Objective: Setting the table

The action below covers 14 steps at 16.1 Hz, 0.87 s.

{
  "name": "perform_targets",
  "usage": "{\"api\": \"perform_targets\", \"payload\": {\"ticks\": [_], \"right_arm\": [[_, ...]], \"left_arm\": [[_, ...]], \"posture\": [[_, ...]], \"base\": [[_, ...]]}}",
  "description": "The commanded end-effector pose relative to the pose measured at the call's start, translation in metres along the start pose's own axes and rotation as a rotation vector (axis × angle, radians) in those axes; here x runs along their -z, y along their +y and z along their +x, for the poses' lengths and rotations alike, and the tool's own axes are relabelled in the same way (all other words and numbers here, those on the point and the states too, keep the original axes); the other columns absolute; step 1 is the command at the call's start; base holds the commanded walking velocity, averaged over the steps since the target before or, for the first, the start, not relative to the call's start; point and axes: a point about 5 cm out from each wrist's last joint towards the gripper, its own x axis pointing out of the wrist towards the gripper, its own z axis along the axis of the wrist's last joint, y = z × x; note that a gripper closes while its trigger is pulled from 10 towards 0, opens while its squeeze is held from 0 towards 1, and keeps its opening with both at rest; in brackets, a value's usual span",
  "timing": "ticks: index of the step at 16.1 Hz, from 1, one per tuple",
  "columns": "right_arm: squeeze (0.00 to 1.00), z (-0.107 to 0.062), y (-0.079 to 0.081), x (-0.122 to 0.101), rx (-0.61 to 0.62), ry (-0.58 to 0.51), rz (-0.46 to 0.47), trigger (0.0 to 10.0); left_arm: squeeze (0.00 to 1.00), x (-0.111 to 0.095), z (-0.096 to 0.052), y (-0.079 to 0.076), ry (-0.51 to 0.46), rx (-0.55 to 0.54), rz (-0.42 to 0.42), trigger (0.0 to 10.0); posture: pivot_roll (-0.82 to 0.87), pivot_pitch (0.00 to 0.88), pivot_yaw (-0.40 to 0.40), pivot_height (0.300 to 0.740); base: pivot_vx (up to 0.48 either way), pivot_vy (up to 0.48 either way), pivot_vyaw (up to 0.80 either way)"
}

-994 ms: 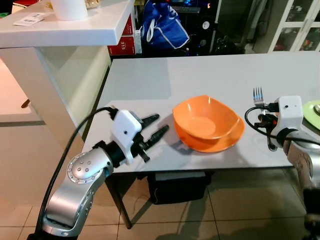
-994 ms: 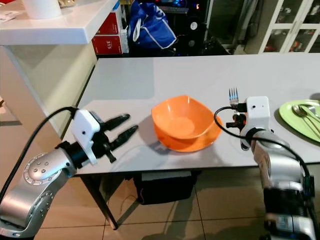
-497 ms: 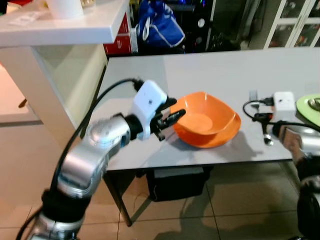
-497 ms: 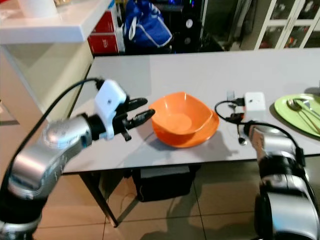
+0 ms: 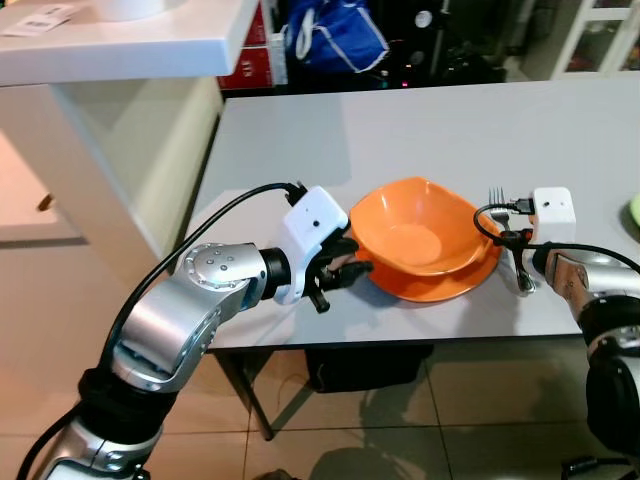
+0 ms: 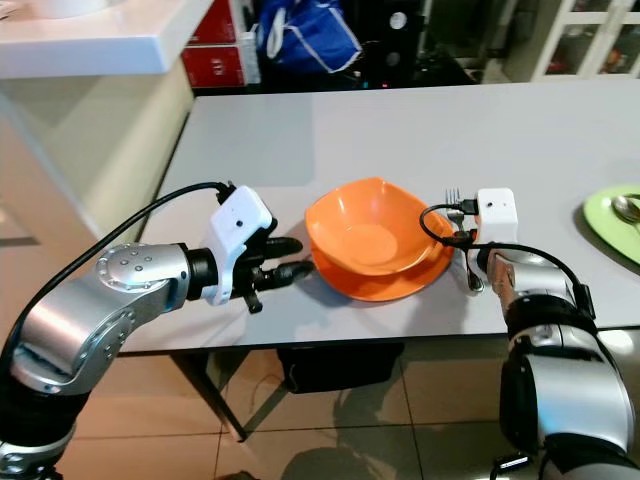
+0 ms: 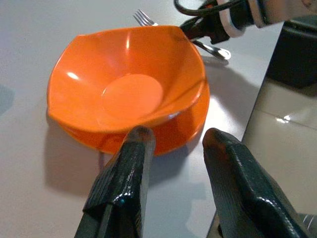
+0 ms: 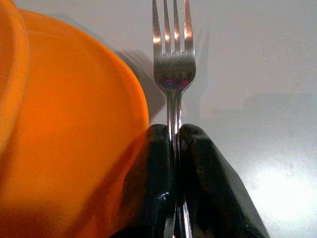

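An orange bowl [image 5: 418,222] sits on an orange plate [image 5: 440,288] near the front edge of the grey table [image 5: 400,130]. My left gripper [image 5: 352,257] is open just left of the plate, its fingers [image 7: 131,166] pointing at the plate's rim [image 7: 190,126]. A silver fork [image 8: 173,64] lies tines-away close beside the plate's right rim [image 8: 74,124], low over the table. My right gripper [image 8: 174,134] is shut on the fork's neck. In the head views the fork [image 5: 497,198] pokes out ahead of my right gripper [image 5: 518,250].
A green plate [image 6: 612,215] holding a spoon lies at the table's right edge. A white counter [image 5: 120,50] stands at the left, higher than the table. A blue bag [image 5: 335,30] sits behind the table. Tiled floor lies below the front edge.
My left arm stayed beside the bowl and sank slightly at the plate's rim. The right gripper kept the fork and edged nearer the plate. The camera shifted.
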Motion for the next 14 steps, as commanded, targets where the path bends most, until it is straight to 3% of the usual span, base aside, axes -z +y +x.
{"api": "perform_targets", "payload": {"ticks": [1,11,14], "right_arm": [[0.00,0.000,0.001,-0.010,0.005,-0.032,-0.022,10.0],[0.00,-0.007,-0.026,-0.013,0.104,0.006,-0.100,10.0],[0.00,-0.007,-0.026,-0.008,0.089,0.020,-0.069,10.0]], "left_arm": [[0.00,-0.004,-0.001,-0.004,0.005,0.030,0.023,10.0],[0.00,-0.008,-0.002,-0.010,-0.001,0.051,0.019,10.0],[0.00,-0.009,0.000,-0.012,-0.004,0.071,0.019,10.0]], "posture": [[0.01,0.019,0.084,0.740],[0.01,0.033,0.076,0.740],[0.01,0.035,0.079,0.740]], "base": [[0.000,0.000,0.00],[0.000,0.000,0.00],[0.000,0.000,0.00]]}}
